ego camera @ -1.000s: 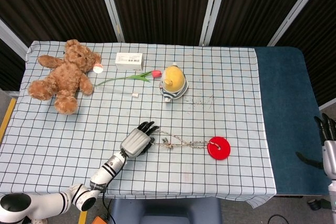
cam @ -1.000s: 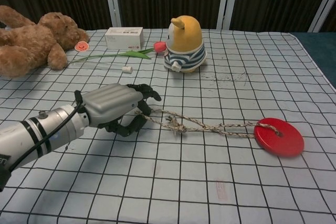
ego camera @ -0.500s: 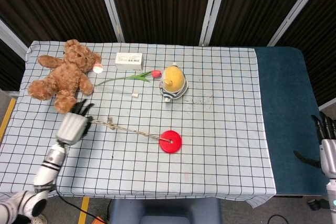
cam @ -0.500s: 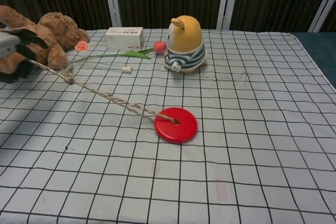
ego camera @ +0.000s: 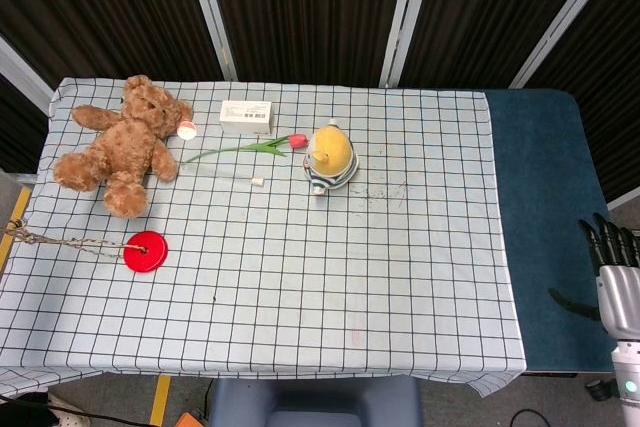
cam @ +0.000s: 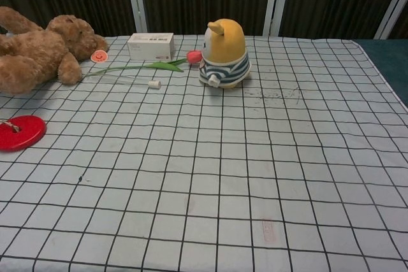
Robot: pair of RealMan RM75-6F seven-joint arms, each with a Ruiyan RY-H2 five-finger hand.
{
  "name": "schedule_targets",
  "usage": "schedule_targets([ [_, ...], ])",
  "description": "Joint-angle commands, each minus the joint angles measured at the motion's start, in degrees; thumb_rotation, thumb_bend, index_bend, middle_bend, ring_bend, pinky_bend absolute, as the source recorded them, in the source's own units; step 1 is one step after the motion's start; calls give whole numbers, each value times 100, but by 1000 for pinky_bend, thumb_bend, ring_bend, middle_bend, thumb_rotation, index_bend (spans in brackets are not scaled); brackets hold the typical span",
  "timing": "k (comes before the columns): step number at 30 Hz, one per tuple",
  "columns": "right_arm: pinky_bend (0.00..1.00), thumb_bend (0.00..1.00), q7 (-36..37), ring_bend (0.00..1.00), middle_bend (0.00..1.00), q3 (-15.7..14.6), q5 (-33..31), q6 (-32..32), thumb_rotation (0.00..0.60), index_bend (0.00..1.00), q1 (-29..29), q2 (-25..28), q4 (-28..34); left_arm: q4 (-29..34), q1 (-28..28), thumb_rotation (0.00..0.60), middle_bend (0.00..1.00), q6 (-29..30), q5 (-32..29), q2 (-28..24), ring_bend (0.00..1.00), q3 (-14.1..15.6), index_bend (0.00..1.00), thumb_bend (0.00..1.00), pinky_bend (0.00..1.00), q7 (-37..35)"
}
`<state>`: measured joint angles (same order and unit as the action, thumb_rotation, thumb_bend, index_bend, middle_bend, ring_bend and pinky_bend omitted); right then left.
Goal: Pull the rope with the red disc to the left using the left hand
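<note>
Rope [ego camera: 60,241] and red disc [ego camera: 146,250] lie at the far left of the checked tablecloth [ego camera: 330,287] in the head view, at about nine o'clock from the table's middle. The disc rests flat just below the teddy bear [ego camera: 122,143], near its foot but apart from it, and the cord runs from the disc out past the cloth's left edge. The left hand does not show in this view, so whether it has hold of the cord's end cannot be told. The right hand [ego camera: 615,277] hangs off the table at four o'clock, over the bare blue top [ego camera: 540,197], fingers straight and apart, holding nothing. By the look of it the pull is as good as done; what remains is judged to be letting go of the cord, or a slight further draw that must not drag the disc off the edge.

From the chest view only the disc shows, cut by the frame at nine o'clock, with a short bit of cord on it. At eleven o'clock lies the bear; at twelve stand a white box [cam: 151,46] and a yellow figure in a striped shirt [cam: 225,55], with a red tulip [cam: 137,67] laid between them. Neither hand appears. Nothing stands in the disc's way except the bear close above it.
</note>
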<state>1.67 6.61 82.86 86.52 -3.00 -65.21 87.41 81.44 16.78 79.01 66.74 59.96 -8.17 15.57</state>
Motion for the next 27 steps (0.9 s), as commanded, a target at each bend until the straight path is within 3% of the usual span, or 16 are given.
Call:
schedule_targets([
  [1,0,29,53,0,0,-8,-13,-1,600,0,13,-11,-41,42,21,600,224,150,30,6,5,-93,909,858,190,234],
  [5,0,29,154,0,0,-11,-60,1,600,0,45,-25,-130,27,98,600,231,497,102,196,19,-280,909,867,189,536],
  [7,0,29,209,0,0,-8,-90,-9,600,0,56,-30,-181,92,155,600,231,557,281,343,24,-313,906,868,194,352],
  [12,0,29,282,0,0,-6,-131,-87,600,0,34,-81,-268,53,368,600,251,279,1125,791,71,-100,848,827,231,-1000],
  [13,0,29,282,0,0,-8,-128,-96,600,0,29,-91,-274,-42,405,600,246,247,1264,892,79,-47,794,798,235,-1154],
  [14,0,29,275,0,0,-11,-119,-99,600,0,24,-96,-270,-197,473,600,215,177,1429,1011,79,27,642,722,233,-1212],
  [15,0,29,270,0,0,-12,-115,-99,600,0,22,-98,-266,-289,507,600,155,130,1492,1066,59,58,403,608,218,-1226],
  [17,0,29,259,0,0,-9,-110,-90,600,0,22,-94,-243,-307,590,600,38,-164,1531,1066,14,166,60,403,146,-1226],
  [19,0,29,260,0,0,-5,-110,-83,600,0,24,-89,-233,-242,638,600,11,-353,1496,1010,2,195,3,342,106,-1210],
  [22,0,29,296,0,0,18,-121,-46,600,0,35,-80,-213,-135,695,600,0,-623,1426,919,0,233,0,286,36,-1221],
  [27,0,29,371,0,0,-1,-94,-8,600,0,66,-76,-215,118,562,600,0,-628,1249,719,0,235,0,293,5,-1166],
])
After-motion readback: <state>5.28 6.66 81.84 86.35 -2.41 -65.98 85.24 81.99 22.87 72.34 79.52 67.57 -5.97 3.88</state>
